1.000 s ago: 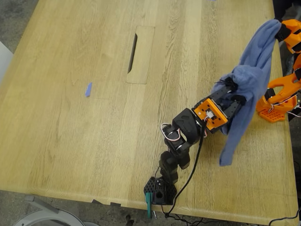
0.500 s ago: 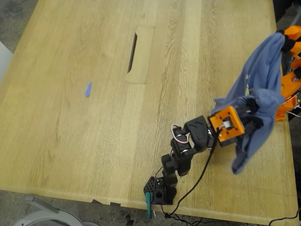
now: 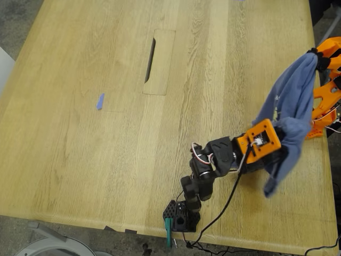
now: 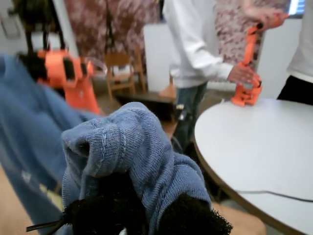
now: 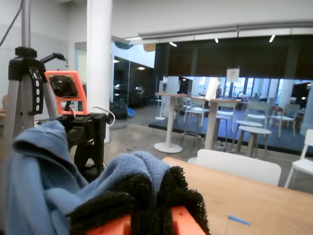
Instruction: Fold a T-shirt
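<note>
T-shirt (image 3: 292, 101), slate blue, hangs lifted above the wooden table (image 3: 106, 133) near its edge at the exterior view's right, stretched between both arms. My first gripper (image 4: 146, 215), on the black arm, is clamped on one bunched fold. My second gripper (image 5: 146, 196), on the orange arm, pinches another. A loose end dangles beside the first gripper.

The T-shirt (image 3: 292, 101) is soft matt knit cloth; the counter (image 3: 106, 149) is pale, grained wood, smooth; tool pads (image 5: 142, 193) are rough black foam.
</note>
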### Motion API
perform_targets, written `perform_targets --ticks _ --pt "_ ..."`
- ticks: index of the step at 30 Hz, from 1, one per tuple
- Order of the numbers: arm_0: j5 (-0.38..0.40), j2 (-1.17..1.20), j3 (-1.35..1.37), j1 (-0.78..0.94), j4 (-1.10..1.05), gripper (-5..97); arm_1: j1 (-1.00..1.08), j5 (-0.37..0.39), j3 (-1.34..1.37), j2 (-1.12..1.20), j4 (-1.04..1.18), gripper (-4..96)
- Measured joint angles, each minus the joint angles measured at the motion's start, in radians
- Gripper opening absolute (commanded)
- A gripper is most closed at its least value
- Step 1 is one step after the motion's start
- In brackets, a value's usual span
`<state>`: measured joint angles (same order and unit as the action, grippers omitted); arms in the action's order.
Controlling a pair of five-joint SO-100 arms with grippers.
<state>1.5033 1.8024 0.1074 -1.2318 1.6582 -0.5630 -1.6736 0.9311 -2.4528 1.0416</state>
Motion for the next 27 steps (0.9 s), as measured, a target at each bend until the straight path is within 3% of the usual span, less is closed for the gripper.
perform_targets --ticks 4,8,12,18,27 --pt "0.089 0.032 0.0 0.044 0.129 0 0.0 0.014 0.028 -0.028 0.041 0.4" --pt "0.12 0.044 0.025 0.098 0.156 0 0.0 0.04 0.092 -0.084 0.091 0.4" --pt "0.137 0.143 0.218 0.135 0.155 0 -0.002 0.072 0.256 -0.176 0.077 0.4" --pt "0.164 0.488 0.864 0.147 -0.081 0 -0.012 0.107 0.445 -0.252 0.009 0.3" --pt "0.178 0.646 1.275 0.245 -0.341 0 -0.003 0.137 0.503 -0.308 0.064 0.2"
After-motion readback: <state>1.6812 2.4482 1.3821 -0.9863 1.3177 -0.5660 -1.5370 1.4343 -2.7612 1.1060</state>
